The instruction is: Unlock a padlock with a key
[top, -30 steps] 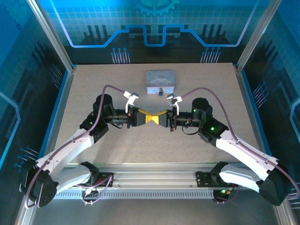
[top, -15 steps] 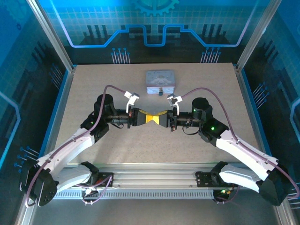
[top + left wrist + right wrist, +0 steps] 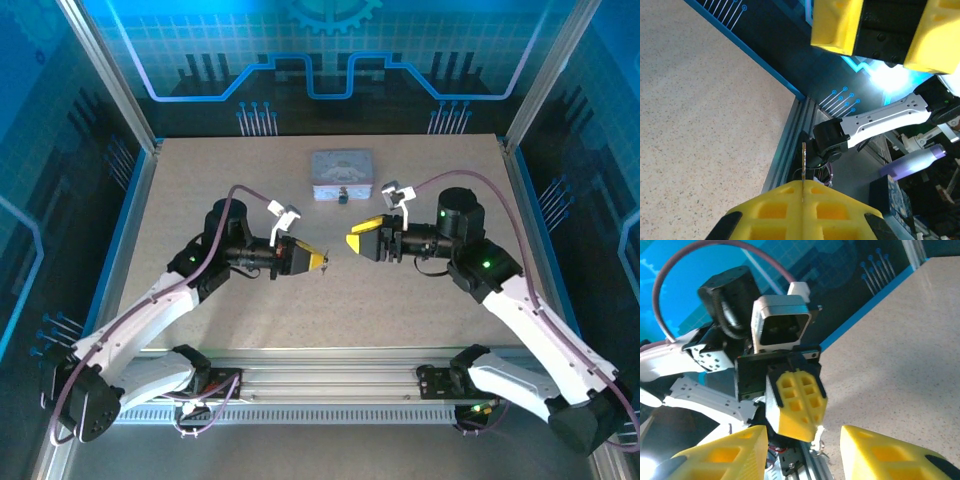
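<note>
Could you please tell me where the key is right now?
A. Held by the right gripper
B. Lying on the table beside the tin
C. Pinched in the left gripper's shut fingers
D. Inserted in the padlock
C: in the left wrist view the thin key sticks out from between the shut fingers of the left gripper, while the right gripper opposite is open and holds nothing.

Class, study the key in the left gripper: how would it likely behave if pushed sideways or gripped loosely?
The key is a thin metal sliver, so probably stiff and light. Only one end is pinched in the shut left gripper, so a sideways push may pivot it. Loosened, it would likely slip out.
</note>
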Motion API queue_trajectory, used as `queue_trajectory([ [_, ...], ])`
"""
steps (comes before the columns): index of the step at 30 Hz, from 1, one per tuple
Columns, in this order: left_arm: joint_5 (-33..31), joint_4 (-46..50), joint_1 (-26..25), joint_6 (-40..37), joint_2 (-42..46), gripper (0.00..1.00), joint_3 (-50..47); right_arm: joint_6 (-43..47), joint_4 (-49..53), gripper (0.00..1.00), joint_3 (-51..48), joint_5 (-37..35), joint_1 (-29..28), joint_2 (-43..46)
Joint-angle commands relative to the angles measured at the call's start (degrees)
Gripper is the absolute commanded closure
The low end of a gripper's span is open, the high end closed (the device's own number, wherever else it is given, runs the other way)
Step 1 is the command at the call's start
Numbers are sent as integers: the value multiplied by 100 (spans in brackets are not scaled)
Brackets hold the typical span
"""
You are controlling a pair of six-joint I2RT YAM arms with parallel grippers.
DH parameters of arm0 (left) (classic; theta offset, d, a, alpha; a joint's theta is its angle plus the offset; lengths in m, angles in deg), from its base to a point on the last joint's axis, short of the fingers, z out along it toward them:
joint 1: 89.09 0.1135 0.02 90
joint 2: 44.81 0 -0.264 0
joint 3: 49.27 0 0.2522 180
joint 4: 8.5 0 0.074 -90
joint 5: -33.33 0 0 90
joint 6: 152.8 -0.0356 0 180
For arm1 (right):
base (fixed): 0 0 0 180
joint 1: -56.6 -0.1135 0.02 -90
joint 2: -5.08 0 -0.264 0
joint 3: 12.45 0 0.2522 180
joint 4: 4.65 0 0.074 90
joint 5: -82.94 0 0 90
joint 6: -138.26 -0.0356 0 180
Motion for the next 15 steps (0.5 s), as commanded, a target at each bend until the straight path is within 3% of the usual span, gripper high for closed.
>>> queue_trajectory([
  [1, 230, 764, -2, -660, -74, 100, 467, 326, 819, 56, 275, 614, 29, -124],
  [10, 808, 1303, -2, -956, -443, 100, 960, 590, 1097, 55, 526, 609, -411, -685],
  [15, 897, 1378, 1, -988, -508, 100, 978, 501, 903, 66, 585, 670, -453, -907],
])
